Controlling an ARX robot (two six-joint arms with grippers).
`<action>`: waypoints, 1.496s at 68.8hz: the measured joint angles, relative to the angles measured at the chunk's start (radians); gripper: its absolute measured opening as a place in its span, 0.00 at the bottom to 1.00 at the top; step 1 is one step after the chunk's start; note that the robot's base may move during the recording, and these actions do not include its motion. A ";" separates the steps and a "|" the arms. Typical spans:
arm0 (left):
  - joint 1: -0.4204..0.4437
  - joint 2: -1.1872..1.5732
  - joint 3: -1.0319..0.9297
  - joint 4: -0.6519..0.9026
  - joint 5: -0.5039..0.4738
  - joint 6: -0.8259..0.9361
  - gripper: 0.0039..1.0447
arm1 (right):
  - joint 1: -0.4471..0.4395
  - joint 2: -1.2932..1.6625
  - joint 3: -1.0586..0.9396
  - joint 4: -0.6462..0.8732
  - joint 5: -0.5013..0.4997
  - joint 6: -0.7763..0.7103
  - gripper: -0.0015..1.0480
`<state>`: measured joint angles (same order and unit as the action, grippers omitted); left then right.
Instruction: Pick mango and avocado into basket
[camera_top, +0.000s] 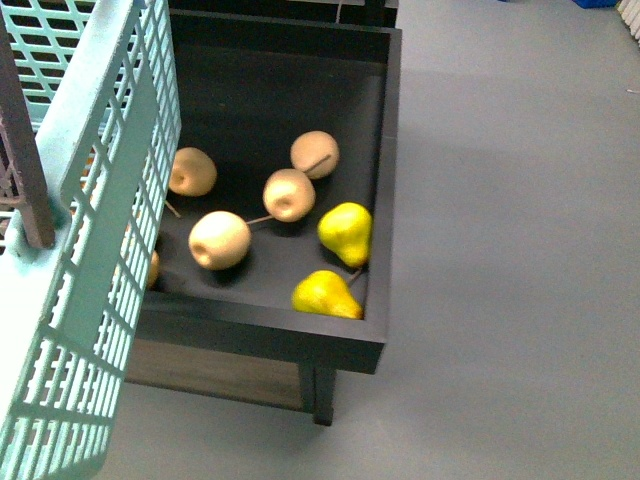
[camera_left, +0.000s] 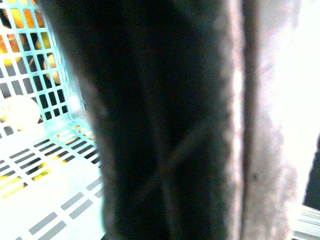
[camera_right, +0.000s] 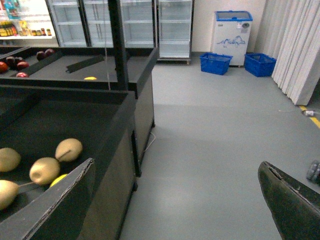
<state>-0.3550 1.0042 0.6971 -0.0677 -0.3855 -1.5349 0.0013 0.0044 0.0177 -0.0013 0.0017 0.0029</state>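
Two fingers (camera_right: 55, 200) of right end effector (camera_right: 176, 165) spread wide, level.

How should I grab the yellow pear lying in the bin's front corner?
Grip the yellow pear across its broad belly, coming straight down from above. It lies on its side against the front wall of the bin, close to the right wall, so a sideways approach looks blocked, and the tapered neck would likely slip.

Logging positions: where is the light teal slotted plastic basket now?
The light teal slotted plastic basket fills the front view's left edge, close to the camera, hiding the left side of the black fruit bin.
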 joint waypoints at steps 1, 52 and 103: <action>0.000 0.000 0.000 0.000 0.000 0.000 0.13 | 0.000 -0.001 0.000 0.001 0.001 0.000 0.92; 0.000 0.000 0.000 0.000 0.000 0.002 0.12 | 0.000 -0.001 0.000 0.000 -0.003 0.000 0.92; 0.000 0.000 0.000 0.000 0.002 0.002 0.12 | 0.000 -0.002 0.000 0.000 0.000 0.000 0.92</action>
<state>-0.3546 1.0042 0.6971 -0.0677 -0.3840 -1.5330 0.0013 0.0029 0.0177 -0.0017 0.0017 0.0029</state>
